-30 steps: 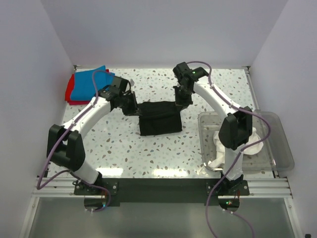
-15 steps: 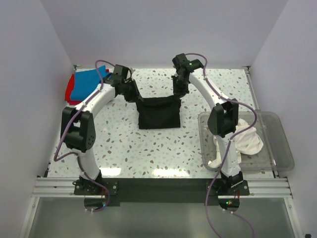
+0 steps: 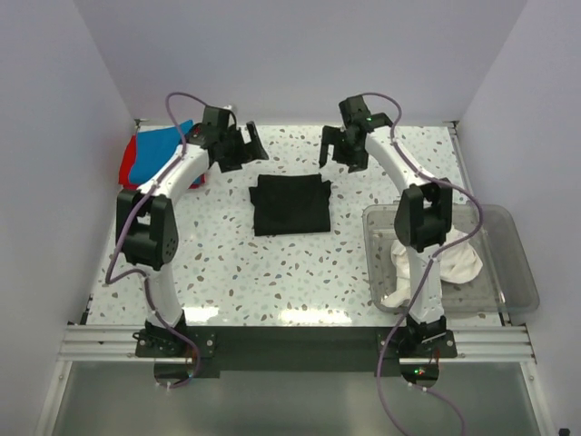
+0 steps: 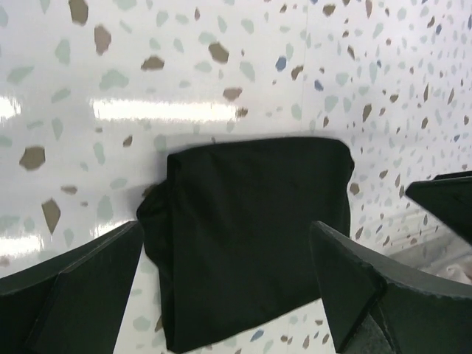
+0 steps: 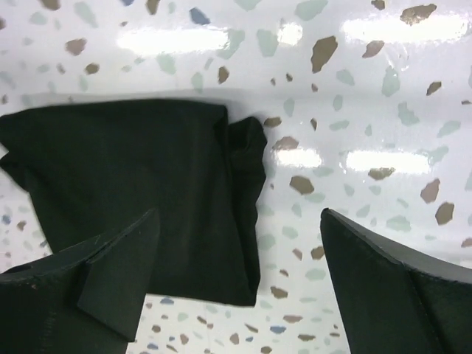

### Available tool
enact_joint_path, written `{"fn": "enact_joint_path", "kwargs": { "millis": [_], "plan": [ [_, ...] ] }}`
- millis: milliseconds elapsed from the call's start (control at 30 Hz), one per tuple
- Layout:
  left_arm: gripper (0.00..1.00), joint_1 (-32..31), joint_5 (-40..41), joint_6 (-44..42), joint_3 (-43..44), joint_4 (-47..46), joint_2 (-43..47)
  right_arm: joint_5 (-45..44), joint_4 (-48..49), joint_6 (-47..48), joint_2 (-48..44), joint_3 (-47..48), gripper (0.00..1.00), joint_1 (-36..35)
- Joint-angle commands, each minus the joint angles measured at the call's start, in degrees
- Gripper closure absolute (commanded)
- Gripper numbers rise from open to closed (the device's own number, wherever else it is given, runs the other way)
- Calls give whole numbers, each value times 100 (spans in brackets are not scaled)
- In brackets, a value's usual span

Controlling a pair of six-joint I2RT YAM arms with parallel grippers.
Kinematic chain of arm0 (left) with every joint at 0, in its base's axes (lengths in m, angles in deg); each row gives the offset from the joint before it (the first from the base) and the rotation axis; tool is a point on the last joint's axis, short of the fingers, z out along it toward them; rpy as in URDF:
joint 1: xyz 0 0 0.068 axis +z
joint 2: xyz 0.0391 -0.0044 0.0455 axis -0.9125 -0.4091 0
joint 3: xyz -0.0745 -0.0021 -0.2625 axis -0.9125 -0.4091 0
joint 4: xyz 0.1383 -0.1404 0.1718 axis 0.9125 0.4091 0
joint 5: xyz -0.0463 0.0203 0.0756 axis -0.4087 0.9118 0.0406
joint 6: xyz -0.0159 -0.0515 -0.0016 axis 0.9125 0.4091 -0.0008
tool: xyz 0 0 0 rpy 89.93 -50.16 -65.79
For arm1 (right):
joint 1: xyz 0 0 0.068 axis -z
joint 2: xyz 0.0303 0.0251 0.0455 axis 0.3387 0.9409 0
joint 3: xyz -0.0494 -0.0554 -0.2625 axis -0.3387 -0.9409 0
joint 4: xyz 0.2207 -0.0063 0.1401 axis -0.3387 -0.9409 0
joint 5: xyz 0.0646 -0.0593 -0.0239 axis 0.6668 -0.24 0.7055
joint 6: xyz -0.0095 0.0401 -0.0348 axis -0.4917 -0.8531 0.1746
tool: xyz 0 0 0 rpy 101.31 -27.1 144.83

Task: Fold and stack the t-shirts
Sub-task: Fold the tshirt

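Observation:
A folded black t-shirt lies flat on the speckled table, free of both grippers. My left gripper hangs open above and behind its left far corner. My right gripper hangs open behind its right far corner. In the left wrist view the black t-shirt shows between the wide-apart fingers of the left gripper. In the right wrist view the black t-shirt lies below and left of the open right gripper. A blue t-shirt rests on a red t-shirt at the far left.
A clear plastic bin stands at the right, holding crumpled white t-shirts. The right arm's lower links rise in front of the bin. White walls close in the table on three sides.
Both grippers have opened and let go of the black t-shirt, then moved toward the far edge. The shirt has dropped flat onto the table.

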Motion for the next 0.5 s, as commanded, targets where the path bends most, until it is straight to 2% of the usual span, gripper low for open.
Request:
{"fn": "enact_joint_path", "kwargs": {
  "millis": [0, 67, 100, 167, 200, 267, 467],
  "plan": [
    [0, 33, -150, -144, -925, -555, 724, 203, 544, 179, -1092, -610, 8, -81],
    [0, 42, -255, -57, -1538, -741, 988, 256, 553, 206, -1346, -1006, 14, -81],
    [0, 42, -421, -39, -1734, -846, 1076, 300, 553, 206, -1417, -1130, 22, -90],
    [0, 42, -580, 40, -2268, -1128, 1305, 554, 649, 127, -1645, -1551, 29, -90],
    [0, 42, -651, 84, -2428, -1329, 1375, 660, 832, 83, -1734, -1710, 36, -99],
    [0, 51, -730, 128, -2823, -1523, 1568, 968, 1070, -23, -1875, -2157, 40, -151],
    [0, 77, -1142, 164, -3273, -2069, 1718, 1398, 1352, -225, -1875, -2625, 58, -257]
  ]
}}
